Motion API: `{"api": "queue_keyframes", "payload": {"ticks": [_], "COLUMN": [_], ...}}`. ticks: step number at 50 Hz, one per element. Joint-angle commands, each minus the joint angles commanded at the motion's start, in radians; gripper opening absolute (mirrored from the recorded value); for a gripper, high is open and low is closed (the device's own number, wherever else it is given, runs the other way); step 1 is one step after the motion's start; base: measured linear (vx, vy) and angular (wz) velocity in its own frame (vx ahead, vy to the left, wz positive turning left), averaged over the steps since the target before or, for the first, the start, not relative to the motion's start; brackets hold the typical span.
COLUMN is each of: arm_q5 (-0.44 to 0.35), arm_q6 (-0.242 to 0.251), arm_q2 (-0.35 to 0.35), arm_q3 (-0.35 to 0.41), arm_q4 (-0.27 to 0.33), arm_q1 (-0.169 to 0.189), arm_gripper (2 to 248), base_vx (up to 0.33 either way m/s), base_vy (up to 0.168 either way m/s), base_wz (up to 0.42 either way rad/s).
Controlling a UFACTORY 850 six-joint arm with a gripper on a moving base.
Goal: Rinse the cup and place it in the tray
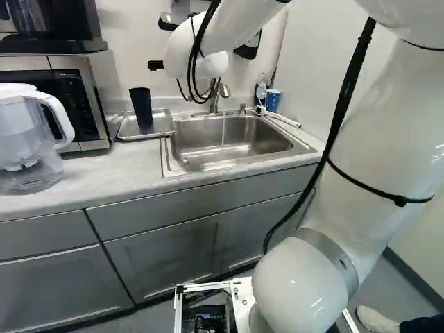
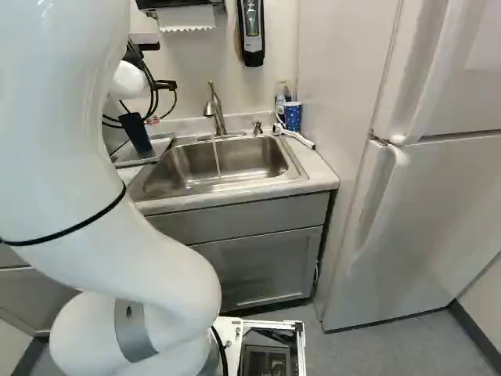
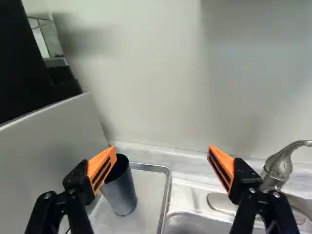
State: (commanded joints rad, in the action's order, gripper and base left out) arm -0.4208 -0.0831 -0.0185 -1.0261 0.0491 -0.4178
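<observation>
Wrist view: we log the pincer (image 3: pixel 162 148) as released, its two orange pads (image 3: pixel 101 166) wide apart with nothing gripped between them. The cup (image 3: pixel 121 191) stands just beyond one pad, which partly masks it; we cannot tell whether they touch. It is upright, base down, mouth up. That wide spread would let the pads pass the cup's sides without knocking it, so we read this as the end of the placing step.

The tray (image 3: pixel 167 192) lies flat around the cup's foot, its raised rim likely there to catch drips. We find the cup towards the side nearest the microwave (image 1: pixel 91 97), away from the sink (image 1: pixel 232 166). The tray sits right beside the sink, presumably to keep the wet carry short.

Left base view: a thin stream of water (image 1: pixel 223 132) falls from the faucet (image 2: pixel 217 111) into the sink, consistent with rinsing. Whether the cup is wet, we cannot tell.

Further out on the counter (image 1: pixel 104 173): a pitcher (image 1: pixel 29 139) in front of the microwave, and a blue cup (image 2: pixel 292 116) beside a bottle (image 2: pixel 282 95) in the far corner, both clear of the work.

Our judgement: task nearly complete. Next, back straight off, pads apart; a sideways sweep could tip the tall, narrow cup.
</observation>
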Motion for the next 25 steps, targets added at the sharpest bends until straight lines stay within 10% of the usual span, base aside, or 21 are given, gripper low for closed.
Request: {"api": "queue_keyframes", "payload": {"ticks": [25], "arm_q5": [0.061], "arm_q6": [0.000], "arm_q2": [0.004], "arm_q3": [-0.047], "arm_q4": [0.000], "arm_q1": [0.074], "arm_gripper": [247], "base_vx": [0.000], "base_vy": [0.000], "base_wz": [0.000]}}
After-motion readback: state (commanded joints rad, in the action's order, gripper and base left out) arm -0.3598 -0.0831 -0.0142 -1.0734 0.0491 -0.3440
